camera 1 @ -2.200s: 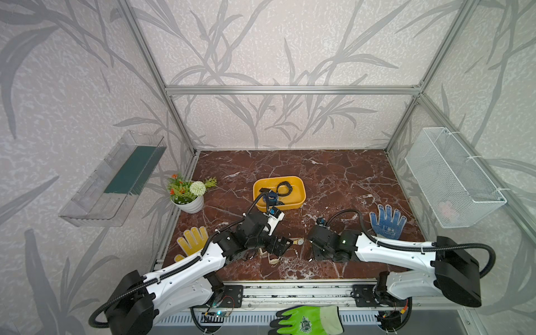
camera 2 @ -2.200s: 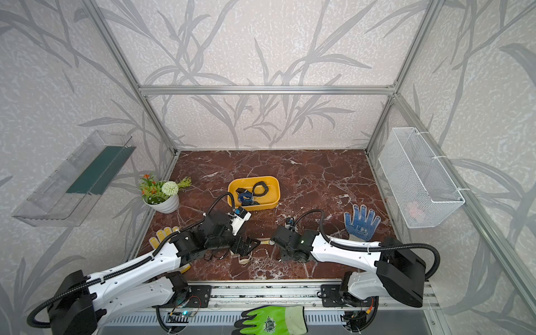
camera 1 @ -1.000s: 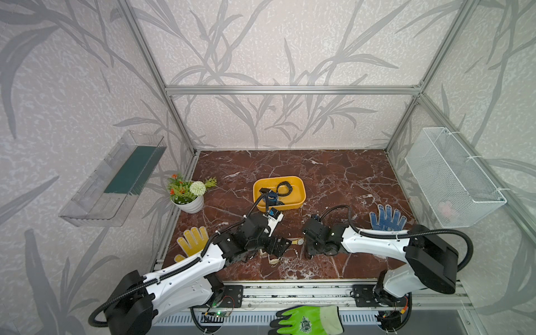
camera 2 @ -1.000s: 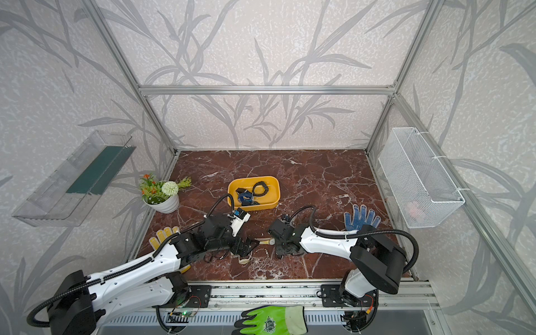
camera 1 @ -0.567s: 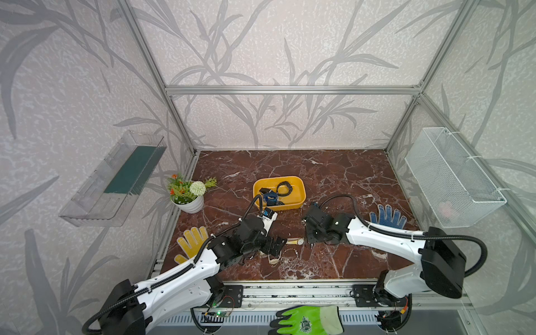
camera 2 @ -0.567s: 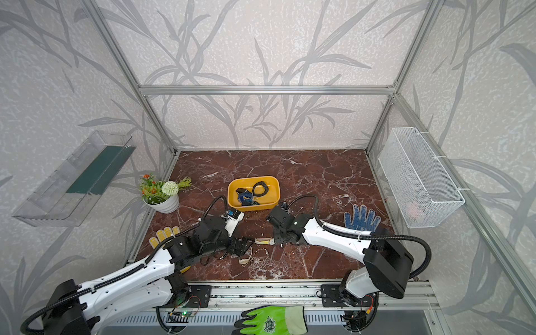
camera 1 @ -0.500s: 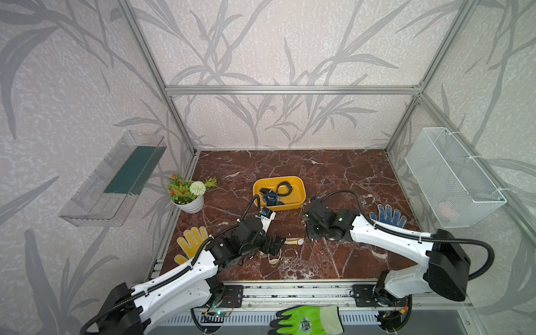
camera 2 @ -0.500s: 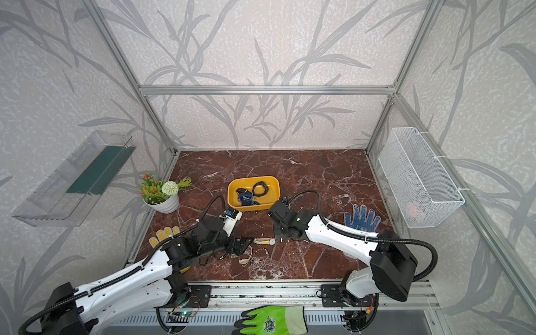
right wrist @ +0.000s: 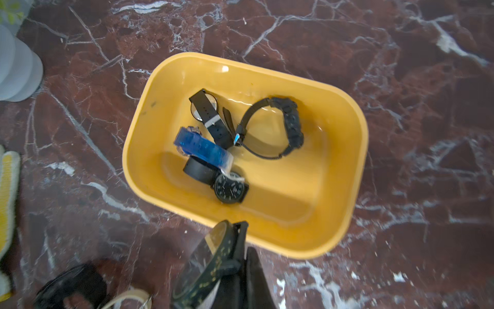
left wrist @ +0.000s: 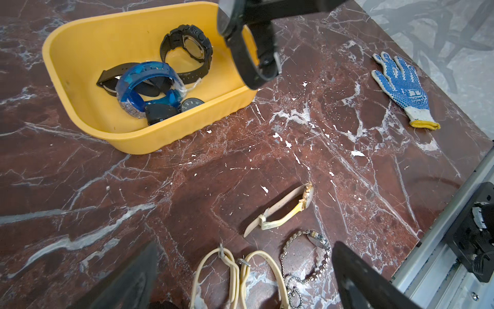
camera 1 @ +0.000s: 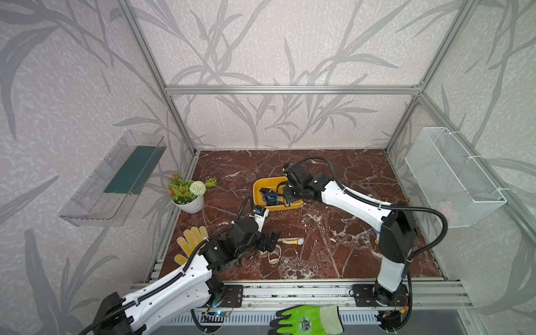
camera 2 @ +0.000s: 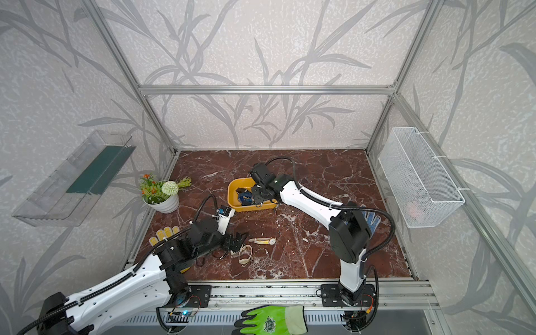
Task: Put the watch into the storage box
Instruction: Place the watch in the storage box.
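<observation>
A: Where is the black watch (left wrist: 250,58)?

B: It is pinched in the right tool (right wrist: 230,270), whose jaws are nearly together on the case. The strap hangs below as a closed loop, with its long axis roughly upright.

A: And the storage box (right wrist: 288,187)?

B: It sits mid-tabletop, its long side running roughly from the left edge toward the right edge. In both top views the right tool is over the end of the box nearer the right edge. In the left wrist view the bottom of the strap shows against the box corner nearest the front and right edges. I judge it is above that rim or just inside, but I cannot tell how high.

A: So which way should it go?

B: Down, and a touch toward the left edge. The floor at that end is bare. The blue watch (right wrist: 203,149) and three black ones are bunched toward the middle and the other end.

A: What about the left tool (camera 1: 269,243)?

B: Its jaws are wide and empty, low near the front edge over looped cream straps (left wrist: 232,275). A cream watch (left wrist: 283,211) and a chain-band watch (left wrist: 307,251) lie just beside it. It is well apart from the box, so the right arm is the nearer one.

A: How much room is there?

B: The tabletop is open toward the rear and right edges. The flower pot (camera 1: 188,198) and the blue-dotted glove (left wrist: 403,88) lie well clear. The main risk I see is the strap snagging the rim.
</observation>
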`<move>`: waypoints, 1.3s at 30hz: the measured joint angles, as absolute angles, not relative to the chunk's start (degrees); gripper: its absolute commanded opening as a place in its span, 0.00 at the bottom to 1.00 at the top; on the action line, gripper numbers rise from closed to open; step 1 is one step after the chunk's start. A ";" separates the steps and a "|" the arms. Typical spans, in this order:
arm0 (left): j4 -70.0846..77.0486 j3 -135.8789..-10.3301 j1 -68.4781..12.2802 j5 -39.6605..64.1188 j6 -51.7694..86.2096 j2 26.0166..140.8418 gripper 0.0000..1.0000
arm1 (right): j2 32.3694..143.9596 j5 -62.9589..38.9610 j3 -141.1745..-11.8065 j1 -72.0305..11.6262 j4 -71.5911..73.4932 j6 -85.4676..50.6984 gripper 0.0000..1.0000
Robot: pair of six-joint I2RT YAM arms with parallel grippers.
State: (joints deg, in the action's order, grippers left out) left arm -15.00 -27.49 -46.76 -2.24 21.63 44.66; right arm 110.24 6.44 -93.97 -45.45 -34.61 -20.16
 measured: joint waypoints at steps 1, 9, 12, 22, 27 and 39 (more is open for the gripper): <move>-15.09 -27.49 -46.76 -2.68 21.63 44.56 0.99 | 112.57 6.02 -95.81 -45.41 -34.65 -19.46 0.00; -15.51 -27.51 -46.76 -4.69 21.63 45.04 0.99 | 128.49 3.51 -110.06 -44.58 -36.69 -15.73 0.00; -15.49 -27.51 -46.76 -4.86 21.63 45.54 0.99 | 131.55 2.94 -114.06 -44.25 -38.06 -15.31 0.09; -16.01 -27.59 -46.76 -6.42 21.65 44.82 0.99 | 133.60 2.98 -119.17 -43.77 -41.32 -15.05 0.08; -16.21 -27.59 -46.76 -6.87 21.65 44.34 0.99 | 134.58 2.96 -123.07 -42.74 -42.83 -15.16 0.09; -16.32 -27.59 -46.76 -7.40 21.67 44.31 0.99 | 139.52 4.01 -126.80 -41.36 -47.00 -15.00 0.22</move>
State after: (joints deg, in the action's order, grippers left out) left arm -16.32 -27.59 -46.76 -7.40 21.67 44.31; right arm 139.52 4.01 -126.80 -41.36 -47.00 -15.00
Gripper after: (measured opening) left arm 0.992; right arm 0.199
